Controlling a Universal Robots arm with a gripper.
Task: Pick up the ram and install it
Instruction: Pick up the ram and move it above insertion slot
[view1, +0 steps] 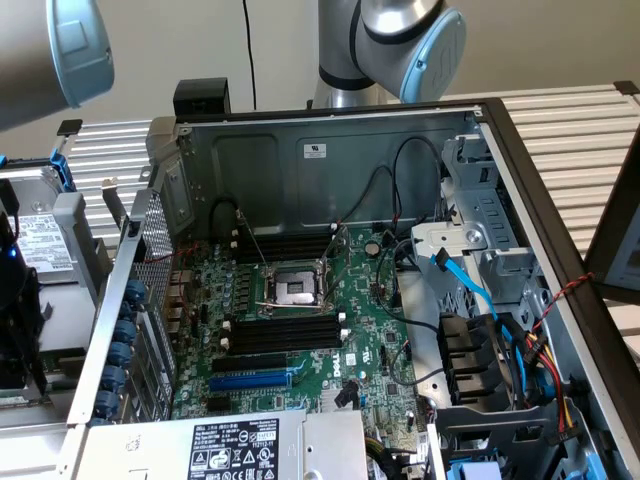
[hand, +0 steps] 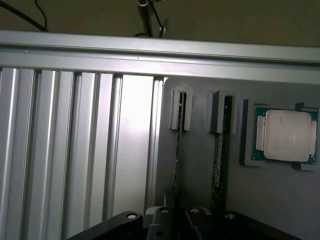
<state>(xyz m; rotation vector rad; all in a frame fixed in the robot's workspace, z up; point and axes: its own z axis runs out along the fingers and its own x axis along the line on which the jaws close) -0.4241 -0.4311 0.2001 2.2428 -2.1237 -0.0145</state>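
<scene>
Two green ram sticks stand on edge in a grey holder block (hand: 200, 170), side by side. One ram (hand: 177, 150) runs straight down into my gripper (hand: 179, 216), whose black body straddles its near end. The other ram (hand: 218, 160) stands just beside it, outside the gripper. In the exterior view the open computer case shows the green motherboard (view1: 370, 350) with long black slots (view1: 285, 330) with white end clips, on both sides of the processor socket (view1: 297, 288).
A square processor (hand: 287, 135) lies in a recess of the holder beside the sticks. Ribbed aluminium table (hand: 75, 150) spreads past the holder. In the case are a blue slot (view1: 250, 380), blue and black cables (view1: 480, 300), and a drive cage (view1: 490, 230). An arm link (view1: 60, 50) hangs over the exterior view's left.
</scene>
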